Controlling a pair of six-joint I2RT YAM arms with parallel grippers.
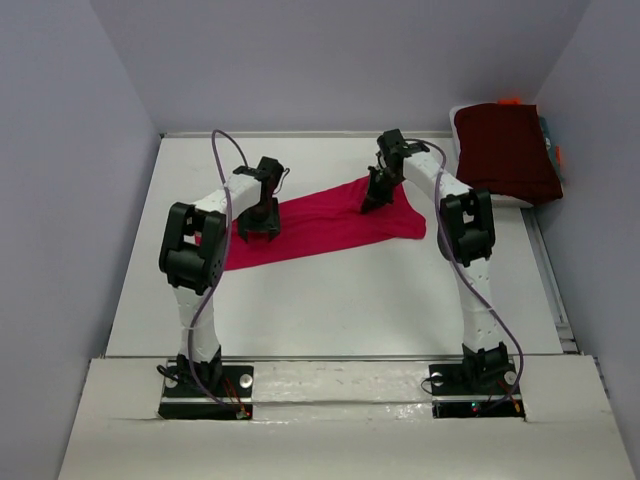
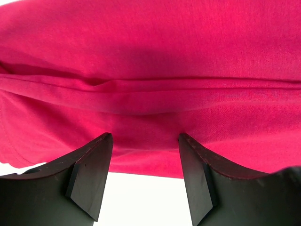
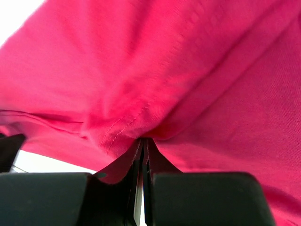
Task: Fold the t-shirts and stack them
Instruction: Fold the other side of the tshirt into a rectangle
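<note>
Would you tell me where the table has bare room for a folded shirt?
The widest bare patch is the near half of the table, between the pink shirt and the arm bases. A narrower strip lies behind the shirt, along the back wall. The far right corner is crowded by the maroon shirt.
</note>
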